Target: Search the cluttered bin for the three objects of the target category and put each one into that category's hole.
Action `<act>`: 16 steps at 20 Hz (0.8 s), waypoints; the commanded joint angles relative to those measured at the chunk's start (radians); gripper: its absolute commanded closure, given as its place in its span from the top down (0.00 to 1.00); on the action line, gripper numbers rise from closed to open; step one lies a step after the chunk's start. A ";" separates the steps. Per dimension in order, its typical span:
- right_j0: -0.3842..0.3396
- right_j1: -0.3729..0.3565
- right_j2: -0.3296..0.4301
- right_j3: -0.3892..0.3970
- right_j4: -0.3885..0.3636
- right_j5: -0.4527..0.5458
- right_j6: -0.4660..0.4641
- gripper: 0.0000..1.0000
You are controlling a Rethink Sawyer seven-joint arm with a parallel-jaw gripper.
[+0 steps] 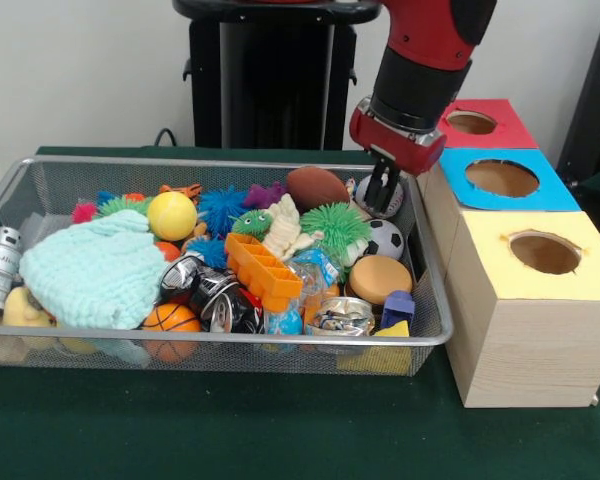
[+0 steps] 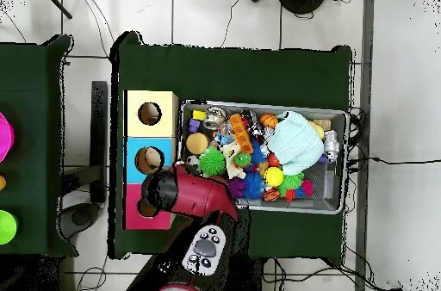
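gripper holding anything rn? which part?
Cannot tell. The gripper hangs at the bin's far right corner beside a patterned ball; no cloth hangs from it.

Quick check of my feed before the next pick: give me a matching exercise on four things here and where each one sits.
Things:
1. mint cloth
2. gripper
3. yellow hole
4. orange tray

Places:
A. bin's far right corner, above the toys
B. middle of the bin
C. left part of the bin
D. on the nearest box, outside the bin

Pairs: 1-C, 2-A, 3-D, 4-B
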 commanded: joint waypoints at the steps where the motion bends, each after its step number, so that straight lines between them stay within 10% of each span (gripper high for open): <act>1: -0.009 0.098 0.114 0.082 -0.036 -0.127 0.134 0.00; 16: -0.079 0.269 0.192 0.071 -0.061 -0.347 0.146 0.00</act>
